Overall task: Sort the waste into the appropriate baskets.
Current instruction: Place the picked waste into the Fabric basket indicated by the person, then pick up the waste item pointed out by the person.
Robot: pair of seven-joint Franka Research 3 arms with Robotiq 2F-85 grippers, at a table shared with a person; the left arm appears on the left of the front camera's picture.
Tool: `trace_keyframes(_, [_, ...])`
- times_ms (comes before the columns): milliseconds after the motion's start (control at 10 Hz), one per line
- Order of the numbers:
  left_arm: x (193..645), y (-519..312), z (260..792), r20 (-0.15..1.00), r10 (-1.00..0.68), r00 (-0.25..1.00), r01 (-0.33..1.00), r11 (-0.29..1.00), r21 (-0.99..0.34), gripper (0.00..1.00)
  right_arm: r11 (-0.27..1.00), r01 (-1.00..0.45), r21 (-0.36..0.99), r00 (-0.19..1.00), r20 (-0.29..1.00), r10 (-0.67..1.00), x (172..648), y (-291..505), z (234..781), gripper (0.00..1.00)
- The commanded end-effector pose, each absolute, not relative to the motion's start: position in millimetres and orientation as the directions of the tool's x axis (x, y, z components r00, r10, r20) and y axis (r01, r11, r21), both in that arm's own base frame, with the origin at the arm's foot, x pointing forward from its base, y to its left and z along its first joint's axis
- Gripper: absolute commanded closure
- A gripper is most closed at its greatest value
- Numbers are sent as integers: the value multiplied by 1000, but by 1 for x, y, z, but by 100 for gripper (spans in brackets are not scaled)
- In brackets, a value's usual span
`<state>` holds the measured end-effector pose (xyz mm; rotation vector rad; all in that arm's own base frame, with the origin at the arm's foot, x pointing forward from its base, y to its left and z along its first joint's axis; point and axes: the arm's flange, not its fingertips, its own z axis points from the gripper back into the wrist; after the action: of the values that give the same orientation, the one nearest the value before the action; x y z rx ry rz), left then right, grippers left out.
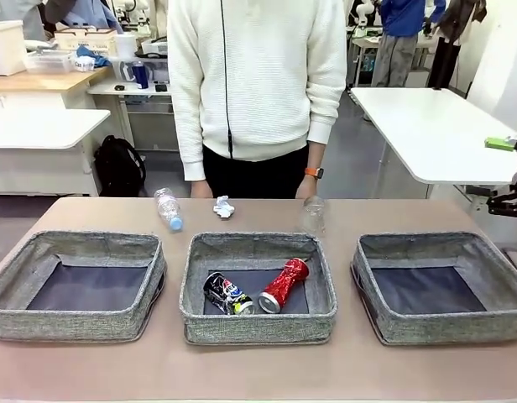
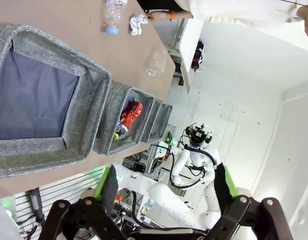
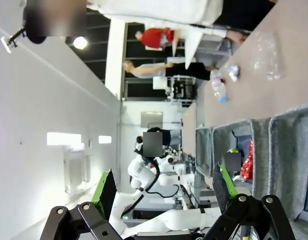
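Three grey woven baskets stand in a row: left (image 1: 74,326), middle (image 1: 258,329), right (image 1: 447,330). The middle one holds a crushed dark can (image 1: 226,294) and a crushed red can (image 1: 284,285). Behind the baskets, on the table, lie a clear bottle (image 1: 168,208) with a blue cap, a white paper wad (image 1: 224,206) and a clear cup (image 1: 313,215). My right gripper (image 1: 503,172) hangs open at the far right, off the table. My left gripper (image 2: 166,187) is open and holds nothing; beyond it are the left basket (image 2: 86,95), the bottle (image 2: 114,14) and the cup (image 2: 156,62). The right gripper (image 3: 164,192) also holds nothing.
A person in a white sweater (image 1: 258,75) stands at the far edge, hands (image 1: 307,186) low by the table rim. The left and right baskets have bare dark floors. Bare tabletop (image 1: 258,369) runs along the near edge in front of the baskets.
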<state>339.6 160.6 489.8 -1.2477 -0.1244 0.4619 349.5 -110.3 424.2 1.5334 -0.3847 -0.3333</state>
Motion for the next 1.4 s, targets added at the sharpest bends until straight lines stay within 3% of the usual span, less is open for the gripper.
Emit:
trace_keyframes(0, [338, 162, 490, -144, 398, 906, -258, 249, -934, 0, 2, -63, 998, 894, 57, -445, 350, -110, 426, 0])
trace_keyframes(1300, [338, 162, 490, -144, 398, 906, -258, 249, -934, 0, 2, -63, 998, 894, 57, -445, 350, -110, 426, 0])
